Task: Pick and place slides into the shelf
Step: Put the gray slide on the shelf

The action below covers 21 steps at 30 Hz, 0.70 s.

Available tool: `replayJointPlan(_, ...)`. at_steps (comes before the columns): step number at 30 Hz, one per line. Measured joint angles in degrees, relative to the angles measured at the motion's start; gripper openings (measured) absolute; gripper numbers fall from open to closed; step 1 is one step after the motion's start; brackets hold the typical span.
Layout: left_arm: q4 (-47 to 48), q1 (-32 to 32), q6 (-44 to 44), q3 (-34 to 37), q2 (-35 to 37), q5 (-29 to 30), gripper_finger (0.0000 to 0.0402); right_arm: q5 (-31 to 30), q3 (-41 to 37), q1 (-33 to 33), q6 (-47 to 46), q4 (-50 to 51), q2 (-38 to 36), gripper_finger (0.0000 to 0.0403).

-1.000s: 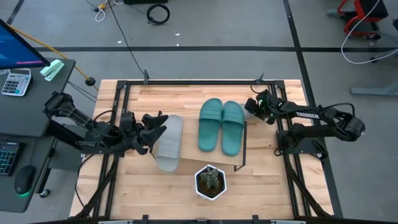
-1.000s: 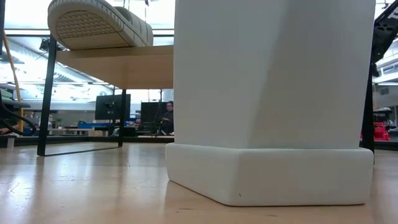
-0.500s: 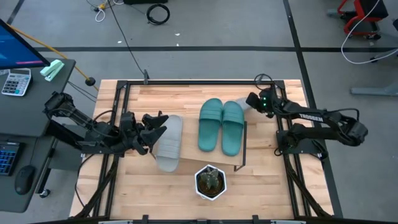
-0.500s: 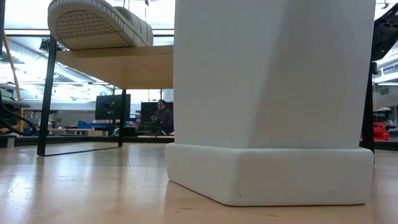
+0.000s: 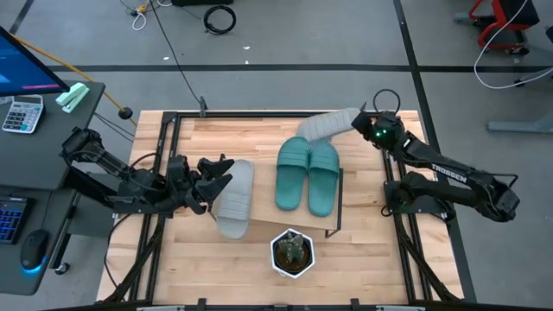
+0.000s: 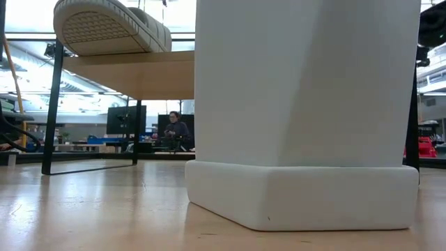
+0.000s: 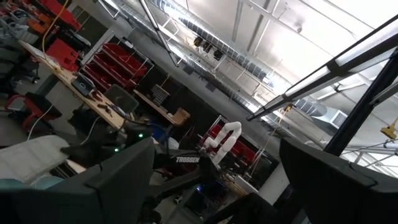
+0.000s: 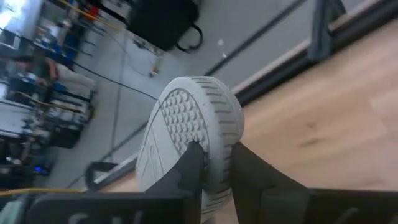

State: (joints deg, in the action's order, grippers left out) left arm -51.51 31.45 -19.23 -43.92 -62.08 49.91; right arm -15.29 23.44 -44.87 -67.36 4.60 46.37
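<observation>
My right gripper (image 5: 363, 128) is up near the table's far edge, shut on a light grey slide (image 5: 327, 125) that sticks out toward the table's left. The teal pair (image 5: 307, 175) lies sole-down on the shelf (image 5: 339, 207). Another grey slide (image 5: 235, 197) lies on the shelf's left part, and its ridged sole overhangs the board in the low view (image 6: 111, 28). My left gripper (image 5: 216, 177) hovers open at that slide's left side; in the left wrist view (image 7: 217, 193) nothing is between its fingers. My right gripper pinches the grey slide's near end (image 8: 210, 163) between its two fingers, one finger (image 8: 186, 169) on the dotted sole, the other on the opposite face. The fingers come from the table's right and lie along the slide. The slide is lifted clear, reaching out past the fingertips.
A white pot with a plant (image 5: 292, 251) stands at the table's near edge in front of the shelf and fills much of the low view (image 6: 300, 111). A desk with a calculator (image 5: 22, 112) stands left of the table. A person sits far off in the room (image 6: 174, 129).
My right gripper has risen and gone toward the table's far edge, tipping up nearer to level. The grey slide it holds has come up from beside the teal pair and now hangs clear above the table's far part.
</observation>
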Motion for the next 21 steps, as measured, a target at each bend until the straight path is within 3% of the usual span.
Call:
replayJointPlan(5,0.0,-0.6,0.1,0.0,0.0,0.0,0.0352,-3.0,2.0,0.0,0.7,-3.7,-1.8,0.0053)
replayJointPlan(12,-0.1,-2.3,0.4,0.0,0.0,0.0,0.0353,-2.5,7.8,0.0,4.0,-10.0,-1.9,0.0053)
replayJointPlan(21,-2.6,-7.3,-4.8,0.0,0.0,-2.1,0.0353,7.3,17.4,0.0,11.9,-19.9,-1.7,0.0052)
